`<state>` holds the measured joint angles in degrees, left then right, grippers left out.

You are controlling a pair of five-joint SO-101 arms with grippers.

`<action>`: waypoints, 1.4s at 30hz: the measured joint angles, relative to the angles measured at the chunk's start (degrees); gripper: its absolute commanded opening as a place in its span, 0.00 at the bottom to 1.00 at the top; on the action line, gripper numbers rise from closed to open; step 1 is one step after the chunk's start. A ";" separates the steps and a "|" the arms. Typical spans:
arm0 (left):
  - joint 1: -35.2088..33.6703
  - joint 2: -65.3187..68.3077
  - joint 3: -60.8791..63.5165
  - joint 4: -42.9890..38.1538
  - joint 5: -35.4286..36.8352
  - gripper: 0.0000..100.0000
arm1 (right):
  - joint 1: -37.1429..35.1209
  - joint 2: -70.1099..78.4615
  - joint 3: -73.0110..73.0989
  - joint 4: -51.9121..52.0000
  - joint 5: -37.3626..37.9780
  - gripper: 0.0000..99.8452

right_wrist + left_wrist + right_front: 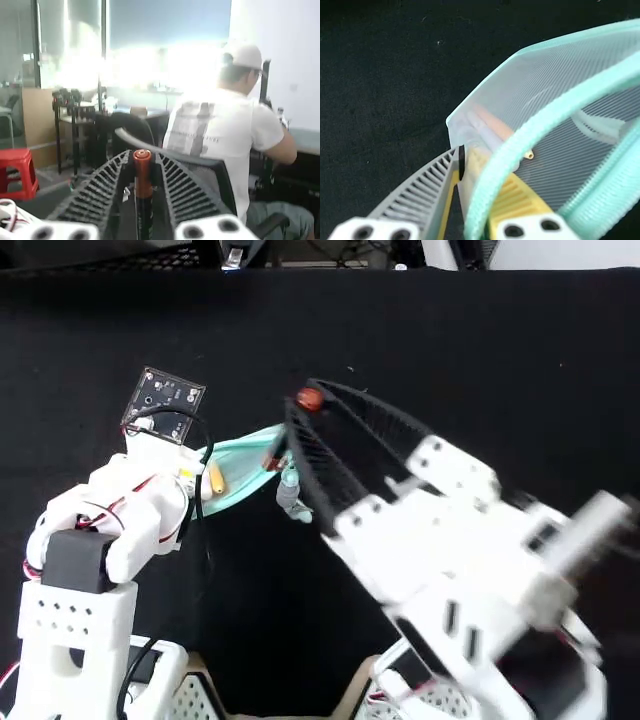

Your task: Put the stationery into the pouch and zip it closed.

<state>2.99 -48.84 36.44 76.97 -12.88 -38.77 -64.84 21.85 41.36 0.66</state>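
The mint mesh pouch (248, 462) is held up over the black table, its mouth open toward the right arm. My left gripper (212, 478) is shut on the pouch's end. In the left wrist view the yellow and grey fingers (512, 200) clamp the pouch wall (555, 100) beside the mint zipper (520, 150), and a peach pen (492, 125) and a white item (595, 125) show through the mesh. My right gripper (305, 400) hovers at the far side of the pouch mouth, tilted up, shut on a battery with a red-brown end (141, 167).
A small grey-white item (288, 490) lies at the near corner of the pouch mouth. Black cloth (450, 340) covers the whole table, with open room behind and to the right. The right arm's white body (470, 570) hides the near right part.
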 measured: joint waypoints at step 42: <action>0.00 0.00 0.35 -0.09 0.00 0.03 | -0.88 5.01 -3.25 35.08 15.74 0.17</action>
<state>2.99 -48.84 36.79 76.88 -12.88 -39.65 -59.82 18.59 76.44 16.40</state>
